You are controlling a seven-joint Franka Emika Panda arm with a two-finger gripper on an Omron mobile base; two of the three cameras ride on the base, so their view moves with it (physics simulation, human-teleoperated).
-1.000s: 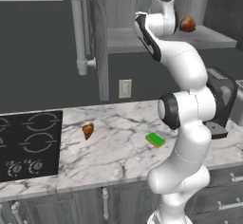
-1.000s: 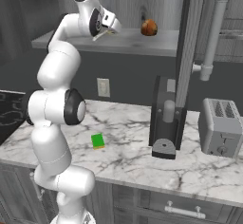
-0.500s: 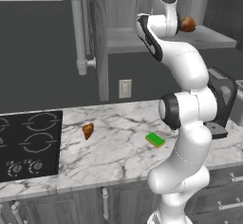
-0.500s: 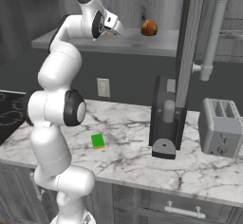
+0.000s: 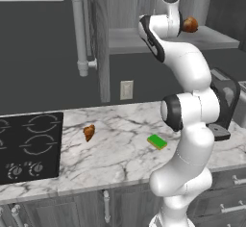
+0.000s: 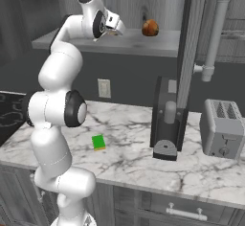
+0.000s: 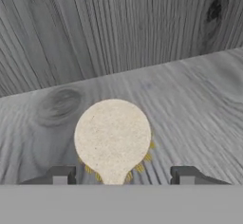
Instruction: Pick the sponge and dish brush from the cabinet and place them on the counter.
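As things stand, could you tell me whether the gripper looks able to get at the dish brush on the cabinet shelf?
Probably yes: the dish brush head lies between the gripper fingertips, with nothing between them.

Two rear base cameras share the counter [image 5: 120, 149] (opposite sides); hand camera hugs the shelf [image 7: 190, 95].

Green sponge [image 5: 157, 142]; cream dish brush [image 7: 113, 140]; grey-veined counter [image 5: 120, 158].

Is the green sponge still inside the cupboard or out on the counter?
Out. The sponge lies flat on the marble counter, in front of the robot, below the cupboard shelf.
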